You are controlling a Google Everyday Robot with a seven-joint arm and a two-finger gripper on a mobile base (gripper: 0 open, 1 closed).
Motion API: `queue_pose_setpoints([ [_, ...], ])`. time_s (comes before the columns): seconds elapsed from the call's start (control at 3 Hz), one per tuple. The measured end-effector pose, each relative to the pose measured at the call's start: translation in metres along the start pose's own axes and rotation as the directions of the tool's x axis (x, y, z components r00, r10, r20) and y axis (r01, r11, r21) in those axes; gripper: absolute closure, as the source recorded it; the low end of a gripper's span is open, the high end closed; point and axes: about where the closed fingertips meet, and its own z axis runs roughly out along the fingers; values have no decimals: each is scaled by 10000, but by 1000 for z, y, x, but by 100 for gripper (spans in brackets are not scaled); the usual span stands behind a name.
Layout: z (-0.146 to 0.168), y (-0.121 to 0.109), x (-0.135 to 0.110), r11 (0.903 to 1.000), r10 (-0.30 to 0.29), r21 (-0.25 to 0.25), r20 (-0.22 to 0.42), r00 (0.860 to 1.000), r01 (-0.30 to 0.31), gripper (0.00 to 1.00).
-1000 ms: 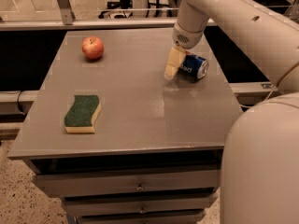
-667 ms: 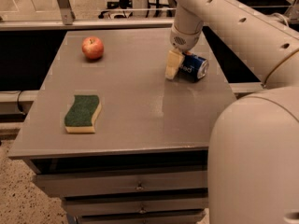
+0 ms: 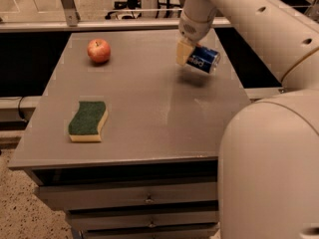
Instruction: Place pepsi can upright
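The pepsi can (image 3: 205,59) is dark blue with white lettering. It lies on its side in my gripper (image 3: 192,57), a little above the grey table (image 3: 149,103) near its far right edge. Its shadow falls on the tabletop just below it. The gripper comes down from the arm at the top right. One pale fingertip (image 3: 183,53) shows on the can's left side, and the other finger is hidden behind the can.
A red apple (image 3: 98,51) sits at the table's far left. A green and yellow sponge (image 3: 88,120) lies at the front left. My arm's large white body (image 3: 269,168) fills the lower right. Drawers (image 3: 144,199) run under the table's front edge.
The can has risen off the tabletop in the gripper, still on its side. The apple and sponge have not moved.
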Motion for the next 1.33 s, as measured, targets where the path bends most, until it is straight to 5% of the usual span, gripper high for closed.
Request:
queue_pose_setpoints([
  [0.33, -34, 4, -22, 9992, -315, -188, 1574, 9870, 349, 99],
  [0.67, -83, 20, -44, 9932, -936, -294, 3691, 9247, 1123, 100],
  [1.0, -141, 36, -58, 9857, -1216, -177, 6135, 7803, 1676, 100],
  [1.33, -174, 39, -56, 9831, -986, -247, 7639, 6378, 1815, 100],
])
